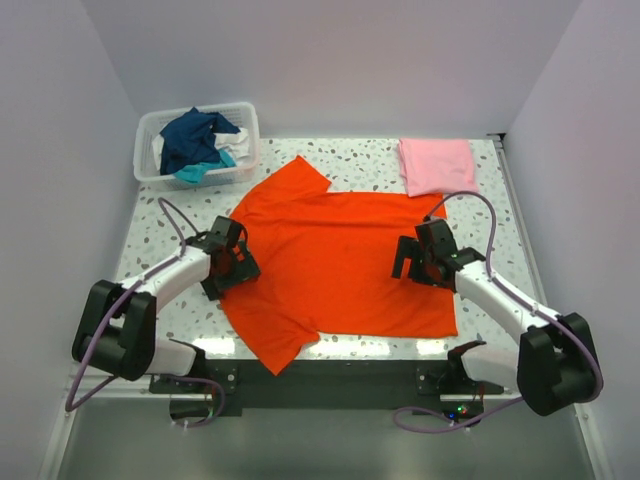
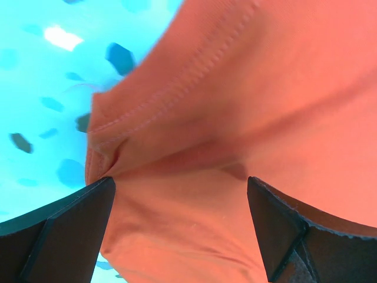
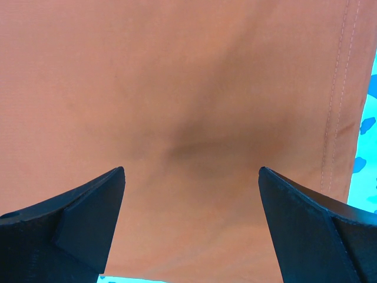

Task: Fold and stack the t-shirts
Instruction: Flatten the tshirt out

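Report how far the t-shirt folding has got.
Done: pink t-shirt folded, far right. In hand: orange-red t-shirt spread flat, left tool and right tool open over its sides. Left: fold it, then the crumpled shirts in the basket.

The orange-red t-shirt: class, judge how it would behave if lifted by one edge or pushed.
Probably floppy: the orange-red t-shirt lies flat, and its edge bunches into soft folds in the left wrist view. Likely light, being thin cloth. It should wrinkle rather than slide whole if pushed.
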Robot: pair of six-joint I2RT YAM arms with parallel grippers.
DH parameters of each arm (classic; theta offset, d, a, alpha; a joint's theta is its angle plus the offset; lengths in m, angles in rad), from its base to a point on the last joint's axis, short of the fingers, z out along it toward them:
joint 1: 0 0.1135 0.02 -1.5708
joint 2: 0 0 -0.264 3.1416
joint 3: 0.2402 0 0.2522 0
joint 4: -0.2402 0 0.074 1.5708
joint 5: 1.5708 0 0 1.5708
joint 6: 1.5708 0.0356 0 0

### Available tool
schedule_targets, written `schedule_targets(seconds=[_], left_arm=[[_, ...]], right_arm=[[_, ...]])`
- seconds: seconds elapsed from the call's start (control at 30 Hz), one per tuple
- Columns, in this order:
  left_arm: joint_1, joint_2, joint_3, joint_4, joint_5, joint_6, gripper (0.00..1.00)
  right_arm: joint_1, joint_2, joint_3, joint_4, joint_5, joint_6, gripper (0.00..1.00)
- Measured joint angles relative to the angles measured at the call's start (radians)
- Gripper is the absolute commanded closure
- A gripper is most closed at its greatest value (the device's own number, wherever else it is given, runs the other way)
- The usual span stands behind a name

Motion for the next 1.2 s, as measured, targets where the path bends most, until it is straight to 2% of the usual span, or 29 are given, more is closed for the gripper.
schedule_targets(seconds=[0.33, 0.57, 0.63, 0.73, 1.0, 1.2], left_arm=[[0.045, -0.012, 0.001, -0.033, -0.026, 0.035, 0.0], [0.029, -0.14, 0.018, -0.131, -0.03, 0.051, 0.0], [-0.039, -0.182, 0.023, -0.153, -0.039, 0.042, 0.0], [-0.206, -0.208, 0.029, -0.181, -0.034, 0.0, 0.0], [-0.623, -0.244, 0.0, -0.308, -0.019, -0.228, 0.02], [-0.78, -0.312, -0.053, -0.365, 0.009, -0.346, 0.12]], right_arm=[[-0.034, 0.017, -0.003, 0.002, -0.033, -0.018, 0.01], [-0.034, -0.021, 0.009, -0.021, -0.033, -0.024, 0.01], [-0.034, -0.038, 0.014, -0.025, -0.033, -0.025, 0.01], [-0.034, -0.047, 0.018, -0.026, -0.033, -0.026, 0.01], [-0.034, -0.049, 0.018, -0.037, -0.033, -0.033, 0.01], [-0.034, -0.049, 0.018, -0.039, -0.036, -0.034, 0.01]])
